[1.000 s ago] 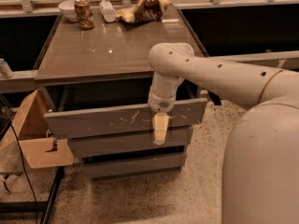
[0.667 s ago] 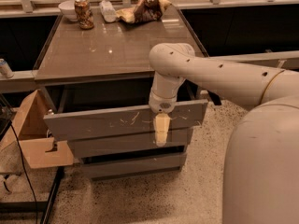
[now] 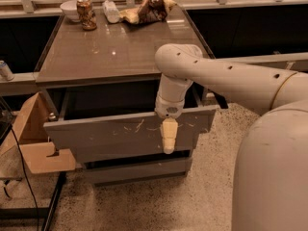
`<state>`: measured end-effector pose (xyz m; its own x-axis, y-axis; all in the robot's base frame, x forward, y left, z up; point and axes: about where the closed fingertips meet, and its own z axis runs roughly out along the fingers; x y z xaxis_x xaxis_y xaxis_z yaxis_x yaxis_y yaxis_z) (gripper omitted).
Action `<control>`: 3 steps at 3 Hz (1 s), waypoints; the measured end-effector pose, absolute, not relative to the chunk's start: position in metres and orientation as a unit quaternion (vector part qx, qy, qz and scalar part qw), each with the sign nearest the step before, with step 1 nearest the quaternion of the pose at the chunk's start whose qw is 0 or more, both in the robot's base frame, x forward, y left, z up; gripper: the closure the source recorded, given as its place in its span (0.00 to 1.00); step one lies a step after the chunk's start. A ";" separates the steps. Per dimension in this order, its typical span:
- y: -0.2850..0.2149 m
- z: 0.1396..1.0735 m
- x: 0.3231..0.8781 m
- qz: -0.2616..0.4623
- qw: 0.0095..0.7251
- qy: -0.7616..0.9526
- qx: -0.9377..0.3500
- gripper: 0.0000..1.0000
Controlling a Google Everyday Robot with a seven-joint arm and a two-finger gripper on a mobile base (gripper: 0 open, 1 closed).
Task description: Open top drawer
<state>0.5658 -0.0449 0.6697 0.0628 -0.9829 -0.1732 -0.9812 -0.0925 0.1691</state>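
Largest in view is the robot's pale, smooth arm (image 3: 231, 76), a rounded tube dotted with small holes that reaches in from the right across the cabinet (image 3: 115, 52), whose flat brown top shines under the lights. Beneath that top, the drawer (image 3: 96, 138) sits pulled out towards us, with a dark gap open behind its wide grey face. The face is matt, handleless and streaked with squiggly white scratches. Against a second ago, the face and gripper have crept only slightly further out, so we judge the opening largely done, with perhaps a little travel left. A cardboard box (image 3: 43, 153) stands open at the left. The cream, blunt-tipped gripper (image 3: 168, 136) hangs over the drawer's top edge near its middle; we cannot tell whether it is spread or pressed together. Far back sit a crumpled bag (image 3: 149, 8), a bowl (image 3: 70, 8) and a can (image 3: 85, 13).
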 end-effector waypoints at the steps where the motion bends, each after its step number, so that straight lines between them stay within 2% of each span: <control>1: -0.054 0.679 0.539 -0.138 0.024 -0.672 0.727 0.00; 3: -0.052 0.701 0.545 -0.110 -0.014 -0.675 0.730 0.00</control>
